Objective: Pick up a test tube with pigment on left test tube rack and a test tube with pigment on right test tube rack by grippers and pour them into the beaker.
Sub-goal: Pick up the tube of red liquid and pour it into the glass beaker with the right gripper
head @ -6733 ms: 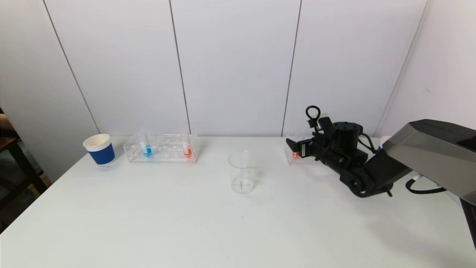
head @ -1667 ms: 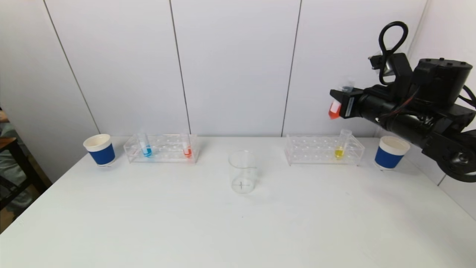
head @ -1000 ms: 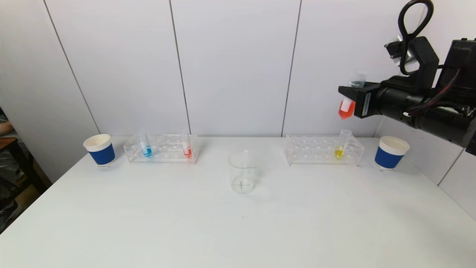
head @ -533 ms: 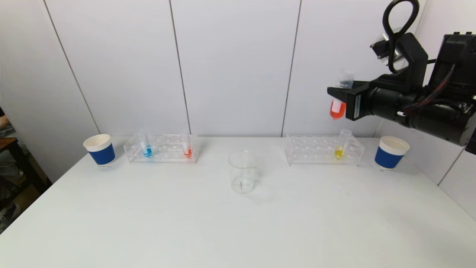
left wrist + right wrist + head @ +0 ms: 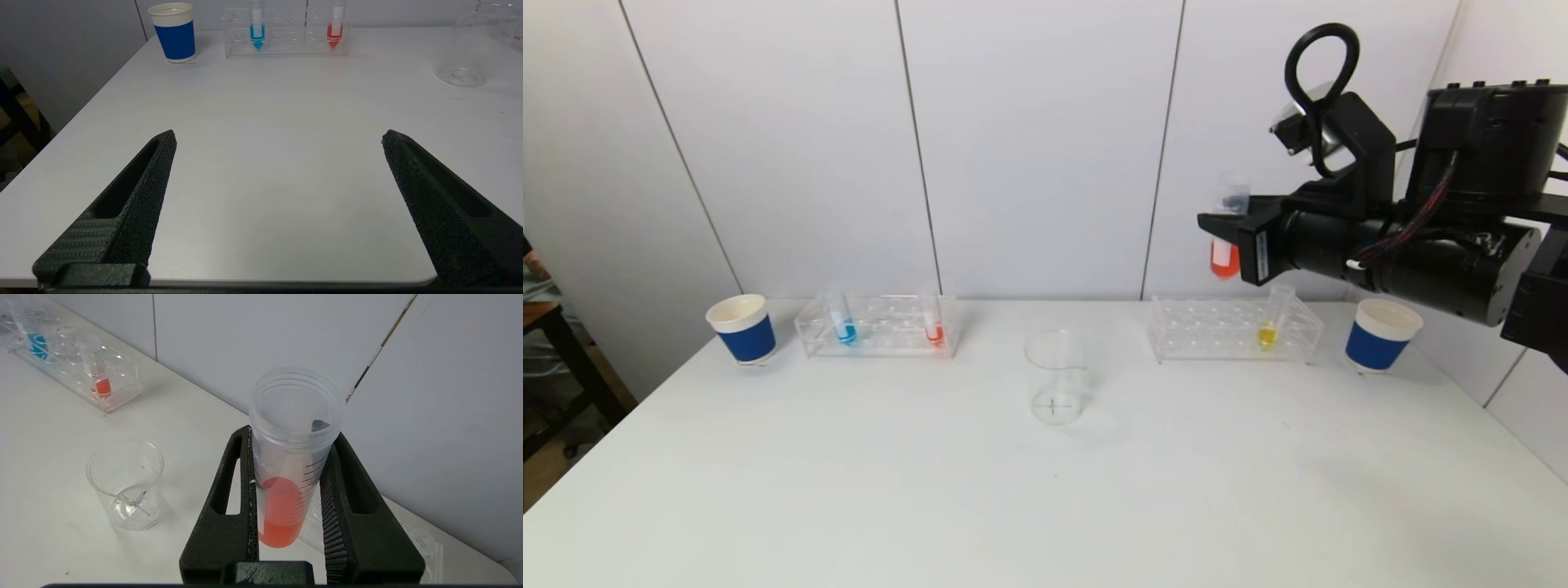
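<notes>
My right gripper (image 5: 1230, 219) (image 5: 291, 435) is shut on a clear test tube with orange-red pigment (image 5: 1225, 249) (image 5: 286, 486), upright, high above the right rack (image 5: 1232, 331). That rack holds a tube with yellow pigment (image 5: 1269, 323). The empty glass beaker (image 5: 1055, 377) (image 5: 126, 484) (image 5: 474, 45) stands at the table's middle, left of and below the held tube. The left rack (image 5: 879, 327) (image 5: 286, 38) holds a blue tube (image 5: 842, 320) (image 5: 257, 28) and a red tube (image 5: 934, 322) (image 5: 335, 28). My left gripper (image 5: 278, 139) is open and empty over the table's near left edge, out of the head view.
A blue and white paper cup (image 5: 742, 328) (image 5: 175, 32) stands left of the left rack. A second blue cup (image 5: 1379, 335) stands right of the right rack. White wall panels rise just behind the racks. The white table (image 5: 1013, 490) spreads in front of the beaker.
My right gripper took the orange-red tube out of the right rack and raised it high. In the last second it has carried the tube leftward, toward the beaker's side.
</notes>
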Robot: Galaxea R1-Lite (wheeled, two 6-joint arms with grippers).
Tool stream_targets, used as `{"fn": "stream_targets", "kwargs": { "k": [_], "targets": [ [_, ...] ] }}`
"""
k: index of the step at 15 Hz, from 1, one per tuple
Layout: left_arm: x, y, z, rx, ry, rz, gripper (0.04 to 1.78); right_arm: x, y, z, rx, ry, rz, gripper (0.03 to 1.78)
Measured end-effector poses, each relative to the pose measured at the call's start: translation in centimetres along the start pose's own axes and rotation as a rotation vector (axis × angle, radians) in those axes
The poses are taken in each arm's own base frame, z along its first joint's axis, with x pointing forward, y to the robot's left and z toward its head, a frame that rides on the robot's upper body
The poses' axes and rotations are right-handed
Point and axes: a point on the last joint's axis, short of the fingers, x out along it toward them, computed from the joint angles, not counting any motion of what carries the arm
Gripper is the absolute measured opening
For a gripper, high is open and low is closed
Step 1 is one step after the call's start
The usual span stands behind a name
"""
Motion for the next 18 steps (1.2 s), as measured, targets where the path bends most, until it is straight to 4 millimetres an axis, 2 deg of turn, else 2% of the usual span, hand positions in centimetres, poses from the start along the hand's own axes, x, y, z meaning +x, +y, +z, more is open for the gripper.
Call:
{"fn": "stream_targets", "kwargs": {
  "k": [4, 13, 18],
  "targets": [
    [0.0, 0.0, 0.0, 0.0, 0.0, -0.001, 1.76, 1.0, 0.9, 0.0, -0.038, 0.017, 0.032, 0.49],
    [0.0, 0.0, 0.0, 0.0, 0.0, 0.0, 1.76, 4.3, 2.7, -1.7, -0.164, 0.074, 0.085, 0.49],
    [0.0, 0.0, 0.0, 0.0, -0.001, 0.0, 1.76, 6.3, 3.4, -3.5, -0.288, 0.115, 0.118, 0.49]
  ]
}}
